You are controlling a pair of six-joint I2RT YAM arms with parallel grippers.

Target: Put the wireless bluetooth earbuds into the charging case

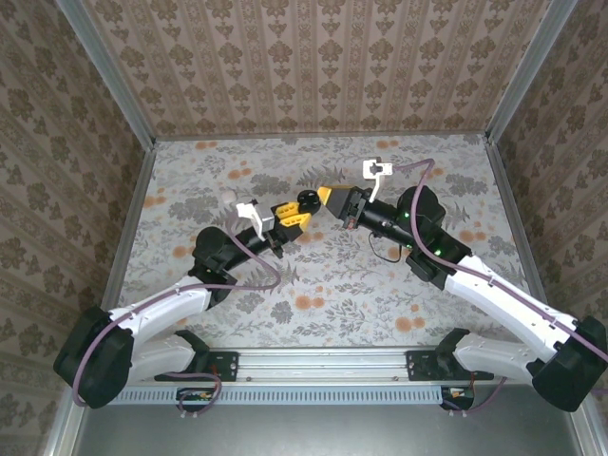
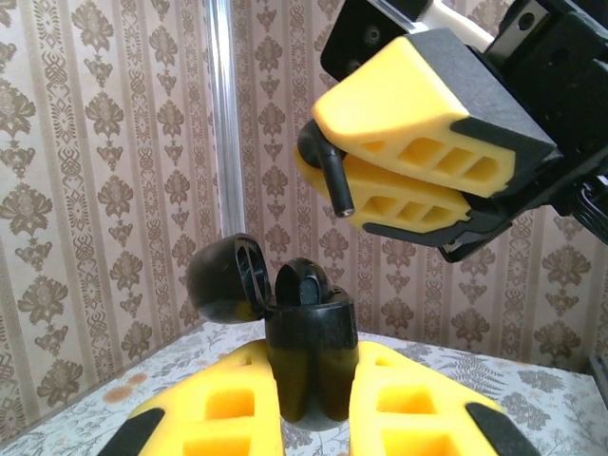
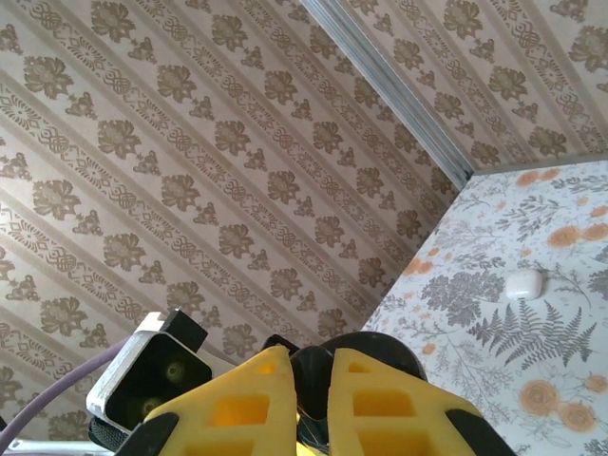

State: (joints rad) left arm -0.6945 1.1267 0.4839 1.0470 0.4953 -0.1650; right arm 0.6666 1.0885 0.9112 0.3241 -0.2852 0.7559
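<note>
Left wrist view first: my left claw point(image 2: 312, 394) is pressed in on the lower body of the glossy black plastic charging case point(image 2: 309, 332), with a yellow finger on each side. The case stands upright, its long axis vertical and its mouth facing up. Its rounded black hinged lid point(image 2: 223, 275) is swung open to the left in this view. A rounded black lump point(image 2: 302, 280) stands proud of the mouth. I cannot tell whether it is a seated bud or part of the case.

Above it, my right claw point(image 2: 321, 142) pinches the small black stemmed earbud point(image 2: 332, 176) at the very tips of its yellow fingers. The bud's head is caught between the pads and its stem hangs free. Its long axis is nearly vertical, leaning slightly, and the stem tip points down toward the open mouth. The tip is above the case and just clear of it, not touching.

From the top external camera, my two claws meet nose to nose over the middle of the floral-print table point(image 1: 380, 304), well above it.

On the right wrist camera, a small white rounded object point(image 3: 524, 283) lies on the table, well apart from both claws.
</note>
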